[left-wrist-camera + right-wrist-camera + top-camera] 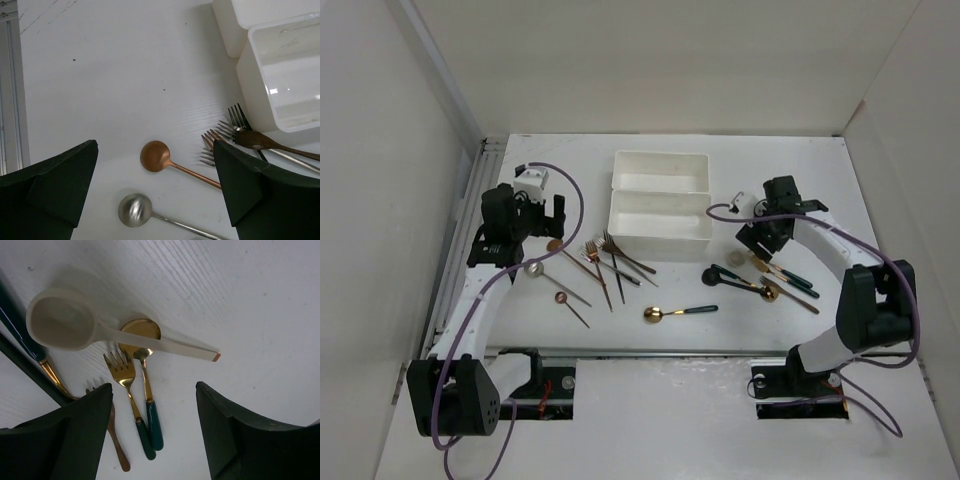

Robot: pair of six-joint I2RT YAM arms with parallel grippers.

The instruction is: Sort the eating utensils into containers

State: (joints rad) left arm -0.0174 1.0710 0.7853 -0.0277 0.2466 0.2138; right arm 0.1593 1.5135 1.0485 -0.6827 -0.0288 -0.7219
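Hovering at the left of the white table (570,165), the left gripper (155,147) has its jaws released and spread wide, grasping nothing; between its dark fingers (55,185), down on the table, lie a copper spoon (156,156) and, closer to the wrist camera, a silver spoon (134,210); a smaller copper spoon (562,298) lies nearer the arms' bases; just right of these a cluster of forks (605,250) lies with its tines close to the near tray's wall; the two white trays (660,192) sit at the centre towards the far edge, joined along their long sides; in front of them a lone green-handled spoon (675,312) lies crosswise; further right a black spoon (712,277) lies beside another cluster of utensils; over that cluster hangs the right gripper (152,387), jaws parted and clasping nothing; beneath it a gold fork (120,371) and a gold spoon (142,327), both green-handled, lie side by side; a white spoon (62,320) lies with its handle across the gold spoon's bowl; a copper fork (117,442) is partly hidden by the left finger; every utensil in view lies on the table, outside the trays.
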